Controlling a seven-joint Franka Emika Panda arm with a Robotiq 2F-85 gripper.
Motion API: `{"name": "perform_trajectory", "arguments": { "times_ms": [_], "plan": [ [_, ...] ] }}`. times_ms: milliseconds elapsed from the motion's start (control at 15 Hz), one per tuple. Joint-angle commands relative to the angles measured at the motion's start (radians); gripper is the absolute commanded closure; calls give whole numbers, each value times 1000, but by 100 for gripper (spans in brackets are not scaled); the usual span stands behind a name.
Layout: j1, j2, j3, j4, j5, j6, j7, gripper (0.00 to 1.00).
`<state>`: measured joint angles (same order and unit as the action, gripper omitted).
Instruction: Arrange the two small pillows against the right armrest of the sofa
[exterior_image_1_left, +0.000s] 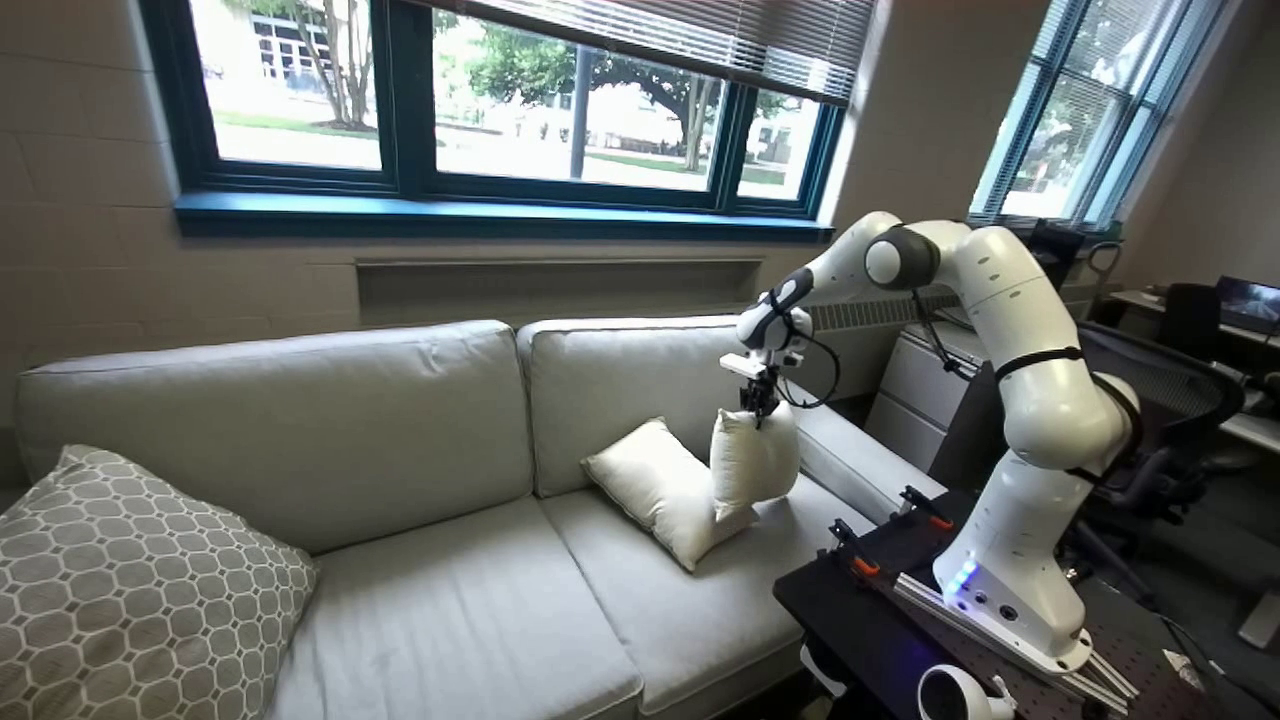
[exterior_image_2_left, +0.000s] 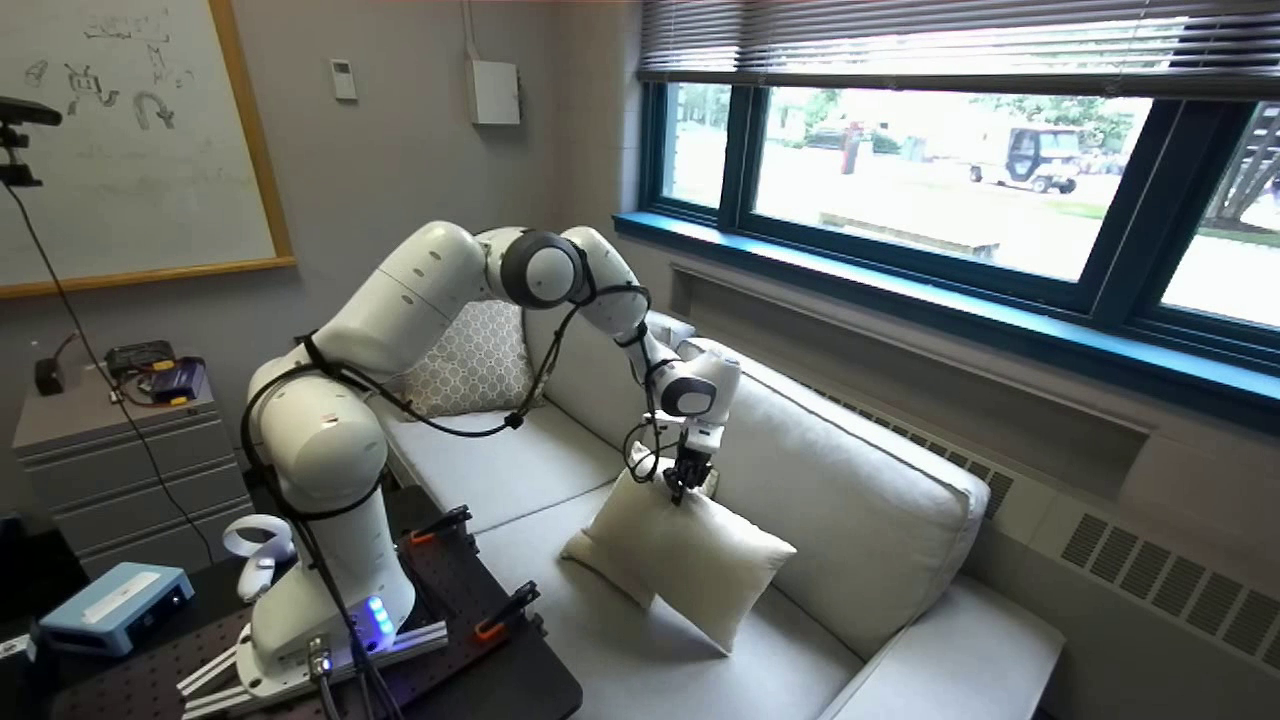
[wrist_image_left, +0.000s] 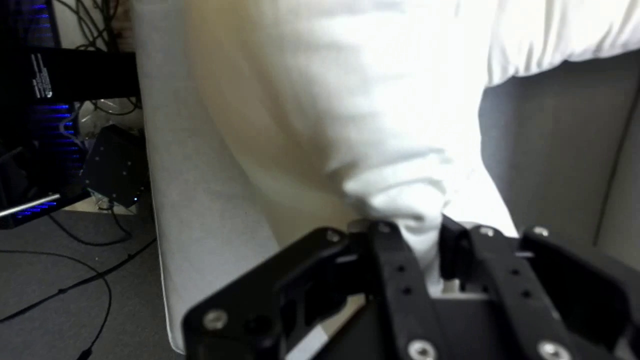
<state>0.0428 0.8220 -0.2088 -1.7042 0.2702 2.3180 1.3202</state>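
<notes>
**Status of pincer (exterior_image_1_left: 760, 410) and held pillow (exterior_image_1_left: 752, 472)**

In an exterior view, the pincer pinches the top edge of the held pillow, which is roughly upright over the seat (exterior_image_1_left: 735, 605) of the sofa (exterior_image_1_left: 430, 590). The second pillow (exterior_image_1_left: 648, 488) lies on the seat, its upper corner near the backrest (exterior_image_1_left: 620, 370). The held pillow partly covers it; contact between the two cannot be confirmed.

In an exterior view, the held pillow is tilted, one corner downward, in front of the second pillow. Bare seat separates it from the right armrest (exterior_image_2_left: 950, 650). The arm (exterior_image_2_left: 325, 440) is mounted on the black desk (exterior_image_2_left: 540, 685).

In the wrist view, the fingers (wrist_image_left: 387, 245) are clamped on a bunched fold of the held pillow.
</notes>
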Motion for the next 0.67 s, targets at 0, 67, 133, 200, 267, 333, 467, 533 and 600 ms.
{"name": "perform_trajectory", "arguments": {
  "times_ms": [0, 67, 133, 200, 267, 333, 467, 533, 600],
  "plan": [
    [-21, -227, -21, -219, 25, 91, 82, 91],
    [-27, -271, -32, -253, 26, 99, 109, 91],
    [-30, -317, -48, -288, 20, 112, 141, 91],
    [-41, -357, -61, -308, 16, 109, 169, 91],
    [-50, -392, -75, -321, 10, 98, 202, 91],
    [-61, -417, -83, -329, 10, 86, 236, 91],
    [-85, -448, -95, -325, 9, 60, 312, 91],
    [-99, -454, -97, -316, 13, 44, 353, 91],
    [-113, -449, -93, -301, 22, 30, 393, 91]
  ]
}}
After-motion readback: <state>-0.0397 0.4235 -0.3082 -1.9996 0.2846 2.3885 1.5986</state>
